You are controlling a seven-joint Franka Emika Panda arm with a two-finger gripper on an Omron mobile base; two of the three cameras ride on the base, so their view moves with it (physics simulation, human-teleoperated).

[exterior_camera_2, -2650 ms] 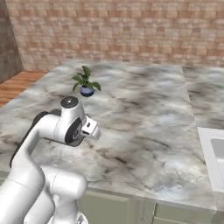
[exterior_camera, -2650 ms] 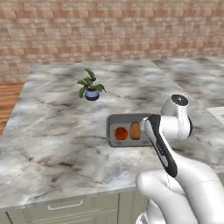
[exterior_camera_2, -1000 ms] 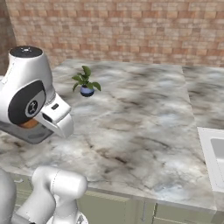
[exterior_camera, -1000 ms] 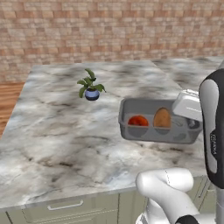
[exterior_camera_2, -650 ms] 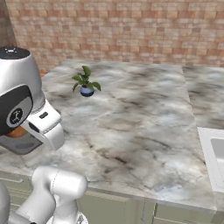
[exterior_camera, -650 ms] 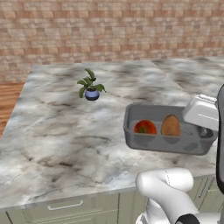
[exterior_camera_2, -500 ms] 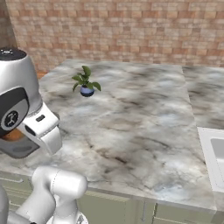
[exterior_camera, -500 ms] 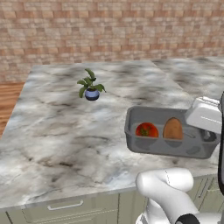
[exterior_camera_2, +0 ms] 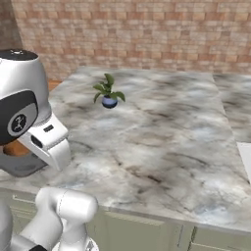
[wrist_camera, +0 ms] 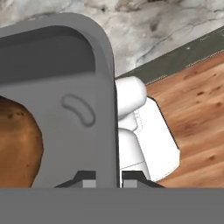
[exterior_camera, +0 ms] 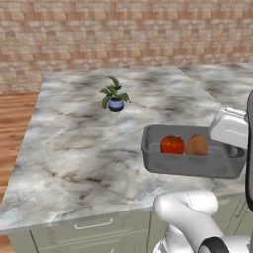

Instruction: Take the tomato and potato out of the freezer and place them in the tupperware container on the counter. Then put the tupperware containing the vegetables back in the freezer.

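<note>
- Container: grey, shallow and rectangular, carried in the air over the front edge of the worktop. In the left base view it sits at about 4 o'clock, its right end under the white hand.
- Tomato and potato: side by side inside the container, tomato at 9 o'clock of the potato. In the hand view the potato lies at 9 o'clock of the fingertips, just inside the container wall.
- Pincer: its two dark tips stand at 6 o'clock in the hand view, one on each side of the container's thin end wall, drawn together and clamped on it.
- Surroundings: a small plant in a blue pot stands on the worktop at 11 o'clock of the container, well apart from it. A brick wall runs behind the worktop; wooden floor shows at 9 o'clock.
- Right base view: the plant at 12 o'clock; the container's grey corner shows at 9 o'clock, behind the arm.
</note>
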